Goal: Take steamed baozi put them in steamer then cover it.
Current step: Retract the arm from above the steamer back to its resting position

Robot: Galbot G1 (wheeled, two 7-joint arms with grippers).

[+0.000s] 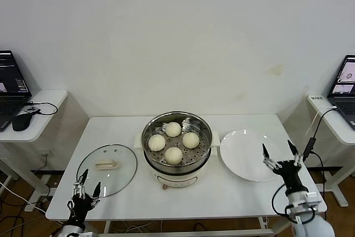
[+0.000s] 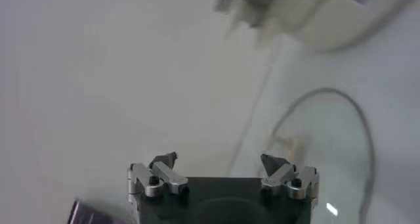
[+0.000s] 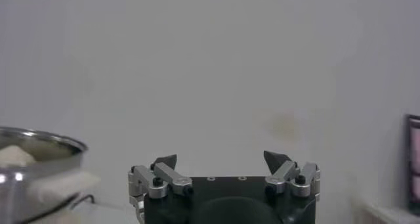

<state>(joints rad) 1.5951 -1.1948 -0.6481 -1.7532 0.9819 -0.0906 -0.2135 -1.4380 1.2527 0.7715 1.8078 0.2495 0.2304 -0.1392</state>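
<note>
Hovering low, both arms (image 1: 85, 187) (image 1: 279, 151), fingers spread.

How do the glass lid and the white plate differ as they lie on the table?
The lid is clear glass with a metal rim and a cream handle; the plate is plain opaque white. The lid lies to the left of the steamer, the plate to its right. Both are round, lie flat and hold no buns.

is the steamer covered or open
Open: the cover lies flat on the table left of the steamer, four baozi exposed inside.
</note>
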